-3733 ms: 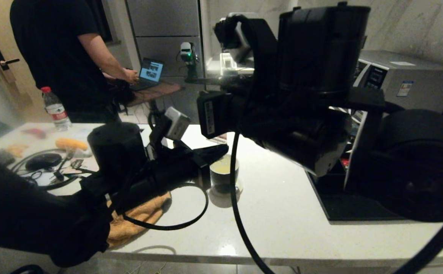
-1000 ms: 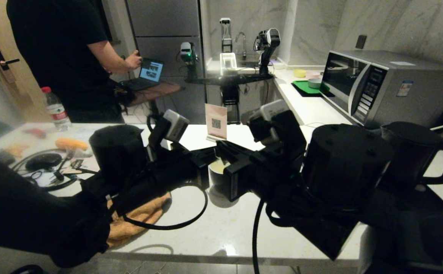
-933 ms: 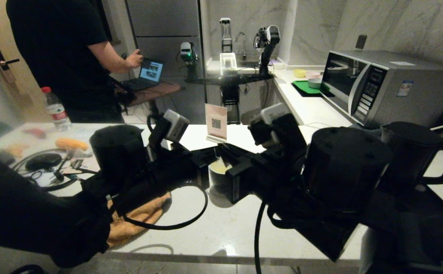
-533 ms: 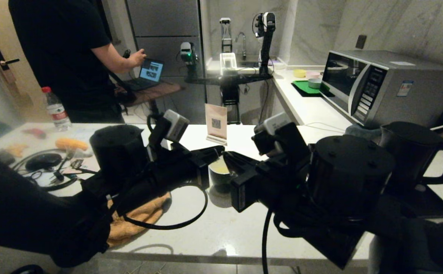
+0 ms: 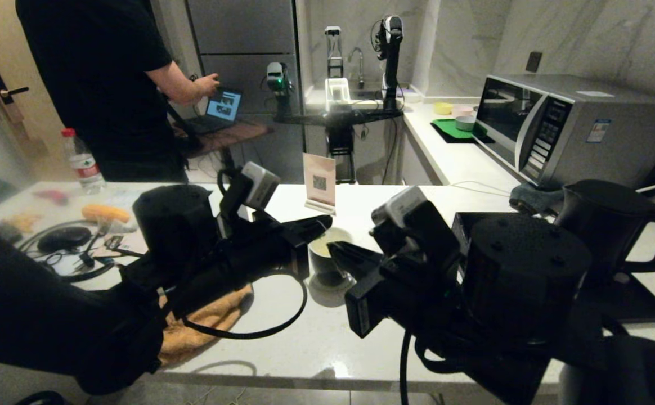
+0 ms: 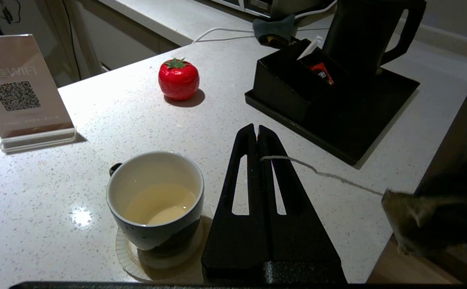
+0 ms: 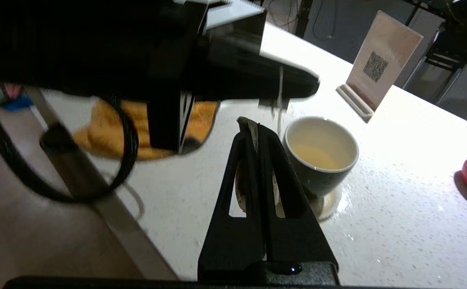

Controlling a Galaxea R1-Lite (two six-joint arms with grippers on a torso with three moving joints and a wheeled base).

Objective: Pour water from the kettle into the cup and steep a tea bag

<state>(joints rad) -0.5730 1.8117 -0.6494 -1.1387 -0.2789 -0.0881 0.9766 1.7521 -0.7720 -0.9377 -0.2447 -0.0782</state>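
Water's poured and the kettle (image 5: 609, 225) parked; your left pincer (image 6: 257, 132) pinches the string, right pincer (image 7: 254, 128) pinches the tea bag (image 7: 252, 127), not yet in the cup (image 7: 321, 154).

My two arms are matte black, each with a fat round joint housing and a white-grey wrist camera. A black cable loops under my left arm (image 5: 203, 264). Both grippers have long black tapered fingers (image 6: 257, 192) with slotted cut-outs.

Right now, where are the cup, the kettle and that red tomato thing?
cup (image 6: 155, 224), left wrist view, on its dark outer wall.
kettle (image 5: 597, 225), head view, on its black body.
red tomato (image 6: 178, 79), left wrist view, on its round red side.
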